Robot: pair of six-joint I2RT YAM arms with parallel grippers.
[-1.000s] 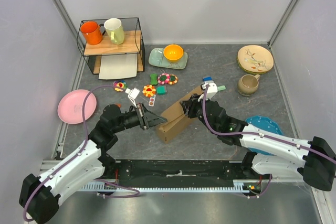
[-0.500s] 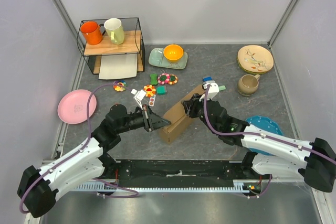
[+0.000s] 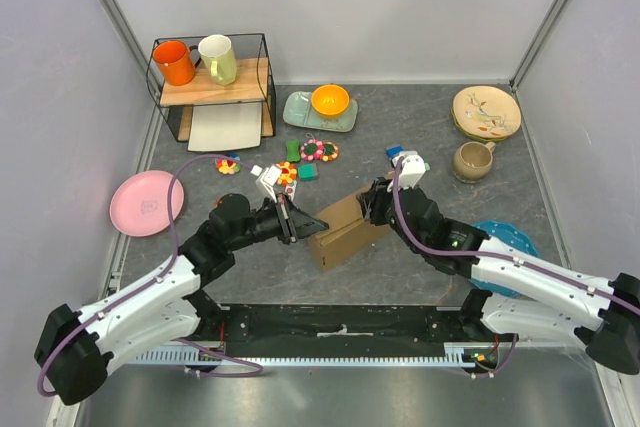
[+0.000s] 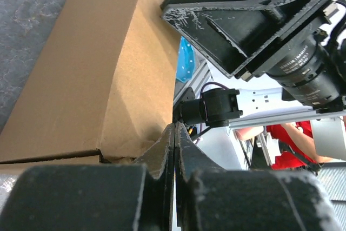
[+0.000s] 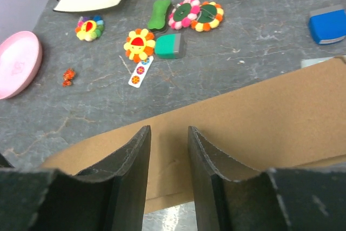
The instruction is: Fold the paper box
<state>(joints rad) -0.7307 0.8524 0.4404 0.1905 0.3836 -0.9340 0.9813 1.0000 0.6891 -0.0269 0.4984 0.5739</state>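
The paper box [image 3: 346,231] is a brown cardboard box lying aslant mid-table between the arms. In the left wrist view its tall side panel [image 4: 97,79] fills the left half. My left gripper [image 3: 311,224] is at the box's left end; its jaws are pressed together with nothing between them [image 4: 174,127], the tips right beside the cardboard. My right gripper [image 3: 377,204] sits over the box's far right end. Its fingers [image 5: 168,131] stand apart above the brown top panel [image 5: 265,125] and clasp nothing.
A wire shelf [image 3: 213,87] with an orange mug and a green mug stands back left. A pink plate [image 3: 146,203] lies left, small colourful toys [image 3: 305,159] and a teal tray with an orange bowl [image 3: 329,101] behind the box, a beige plate [image 3: 486,111], a mug [image 3: 471,160] and a blue plate [image 3: 505,237] right.
My left gripper has shut and slid right up to the box's left end. The box has turned and looks more compact. My right gripper's fingers have spread slightly wider.
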